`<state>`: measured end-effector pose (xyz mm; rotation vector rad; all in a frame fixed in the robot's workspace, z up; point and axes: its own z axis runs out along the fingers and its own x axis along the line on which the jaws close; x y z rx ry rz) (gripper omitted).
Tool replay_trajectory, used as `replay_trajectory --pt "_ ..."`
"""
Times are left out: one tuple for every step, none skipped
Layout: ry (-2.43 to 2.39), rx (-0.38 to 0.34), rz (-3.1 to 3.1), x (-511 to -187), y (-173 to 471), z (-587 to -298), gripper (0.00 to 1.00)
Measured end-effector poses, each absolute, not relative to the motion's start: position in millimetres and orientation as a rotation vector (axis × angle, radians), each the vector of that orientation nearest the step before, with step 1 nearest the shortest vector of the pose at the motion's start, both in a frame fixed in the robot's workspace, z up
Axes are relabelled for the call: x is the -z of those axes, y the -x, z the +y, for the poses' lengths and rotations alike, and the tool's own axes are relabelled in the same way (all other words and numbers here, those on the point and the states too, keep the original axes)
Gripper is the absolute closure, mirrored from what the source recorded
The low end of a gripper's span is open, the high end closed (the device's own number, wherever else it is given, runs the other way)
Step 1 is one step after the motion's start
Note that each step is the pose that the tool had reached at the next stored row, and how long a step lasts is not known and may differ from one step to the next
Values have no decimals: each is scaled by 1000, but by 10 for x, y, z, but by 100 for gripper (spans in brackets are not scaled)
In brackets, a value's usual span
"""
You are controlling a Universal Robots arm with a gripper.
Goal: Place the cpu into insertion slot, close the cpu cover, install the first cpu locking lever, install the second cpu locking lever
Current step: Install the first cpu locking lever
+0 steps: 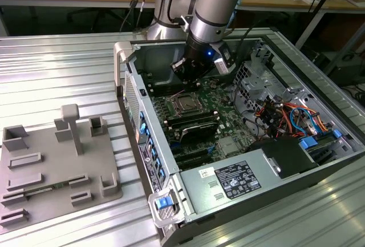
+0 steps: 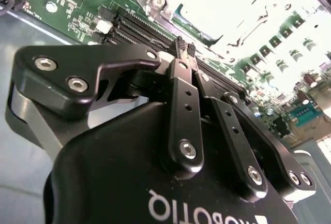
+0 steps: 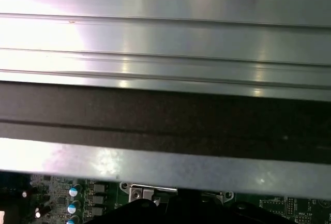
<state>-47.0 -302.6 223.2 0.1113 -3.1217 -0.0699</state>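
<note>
Lying at lower left of the exterior view, a grey fixture tray (image 1: 57,167) rests on the ribbed surface (image 1: 51,70), while mid-frame the gripper (image 1: 188,71), fingertips pressed together, hovers above the insertion slot (image 1: 187,104) with its cpu cover (image 1: 181,96).

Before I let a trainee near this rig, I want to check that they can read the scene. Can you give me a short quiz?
1. True or false: the end effector hangs over the green circuit board inside the computer case.
2. In the exterior view, where is the grey fixture tray relative to the case? A: on that view's left. B: on that view's right. C: inside it.
3. Fill in the blank: in the second wrist view, the fingertips are ___ (open or shut).

Key: 1 true; 2 A; 3 shut.
</note>
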Motion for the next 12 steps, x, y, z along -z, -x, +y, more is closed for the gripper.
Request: replay_trajectory --pt "-111 70 -3122 -2224 467 -3026 89" --pt "-111 70 -3122 -2219 464 -3026 89" --pt "-111 70 -3122 -2213 462 -3026 89" --pt "-111 70 -3122 -2208 461 -3026 89" --pt "-111 70 -3122 -2204 461 -3026 89" --pt "-111 70 -3122 -2202 460 -3026 89" --pt "-111 70 -3122 -2197 459 -3026 89" --pt "-111 70 -3122 -2194 458 -3026 89" --pt "-111 70 -3122 -2191 456 -3026 89" --pt "-112 70 -3122 -2188 454 -3026 89" --pt "-112 70 -3122 -2184 451 -3026 89" --pt "-111 70 -3122 -2178 446 -3026 89"
